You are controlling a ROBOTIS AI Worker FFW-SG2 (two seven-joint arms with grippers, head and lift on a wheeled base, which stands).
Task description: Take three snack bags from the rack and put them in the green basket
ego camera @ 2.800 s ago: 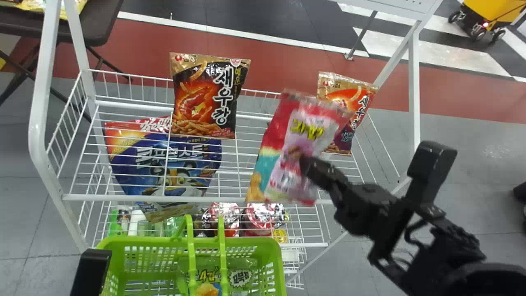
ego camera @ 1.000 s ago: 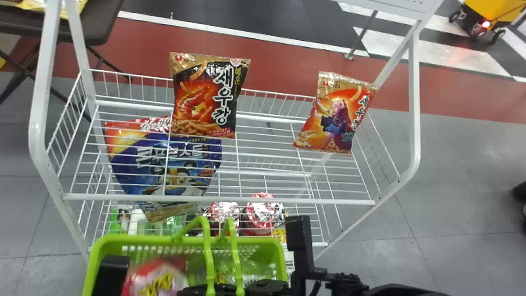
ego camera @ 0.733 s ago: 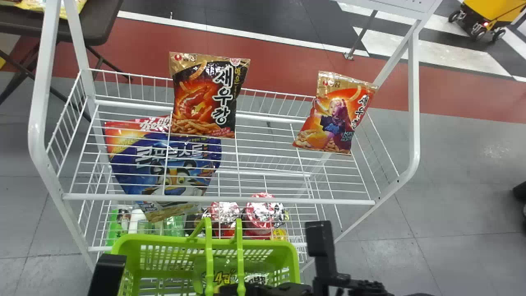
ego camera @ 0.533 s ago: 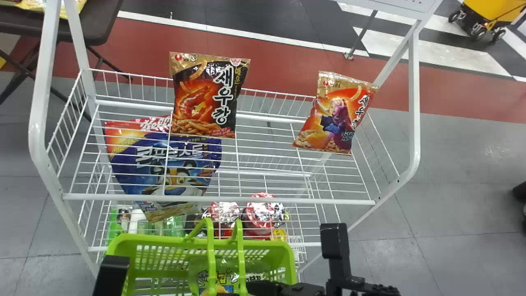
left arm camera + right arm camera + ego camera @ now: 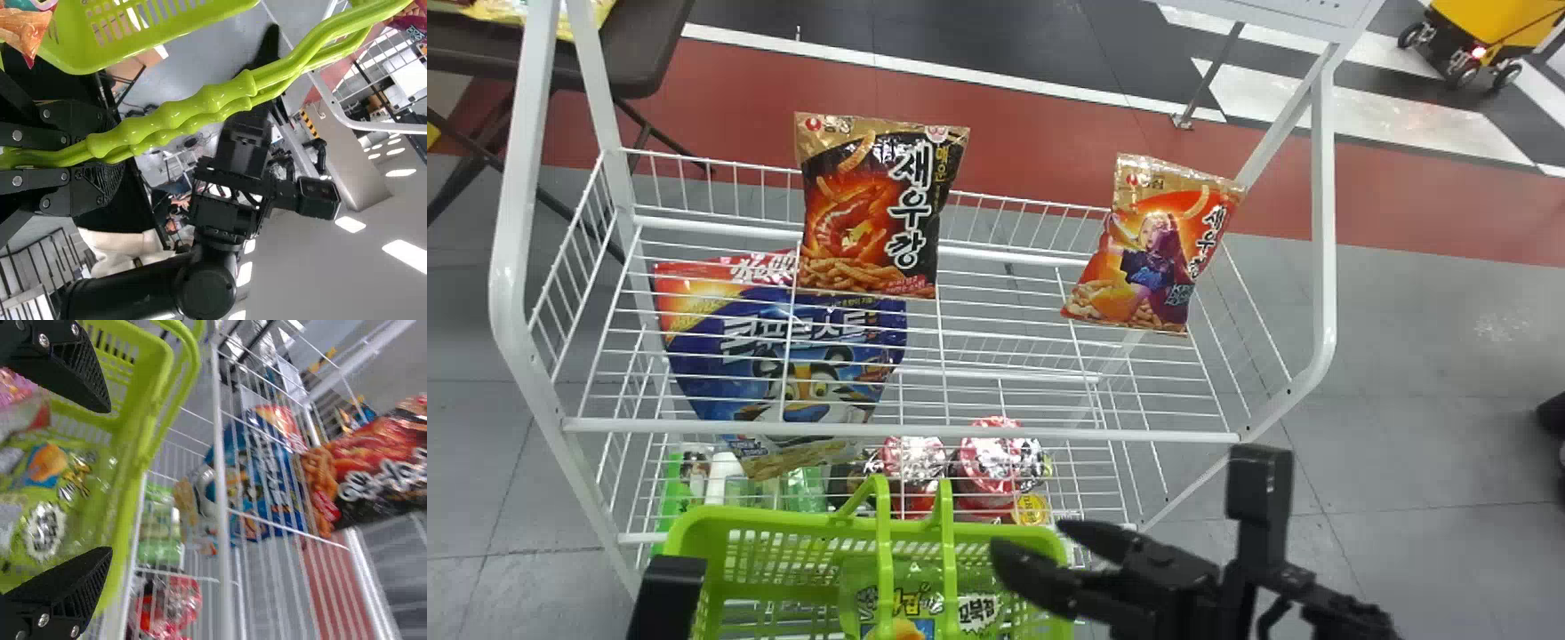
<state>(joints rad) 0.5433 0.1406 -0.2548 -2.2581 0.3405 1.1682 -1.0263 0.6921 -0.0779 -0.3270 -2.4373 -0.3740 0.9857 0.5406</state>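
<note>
2 handles [image 5: 885, 564] cross the open top of the green basket [image 5: 774, 523].

My white metal wire rack [image 5: 1138, 436] has more than one tier. On its top shelf [image 5: 1005, 348] I see a glossy black-and-orange snack bag with a gold top edge [image 5: 871, 209], propped at the back rail toward the left. A glossy orange snack bag with a gold top edge [image 5: 1152, 249] leans near the back right corner. Through the wires, lower down, I make out a big blue-and-red plastic bag [image 5: 805, 347], round red-and-silver lidded tubs [image 5: 991, 458] and clear green packages [image 5: 805, 489].
</note>
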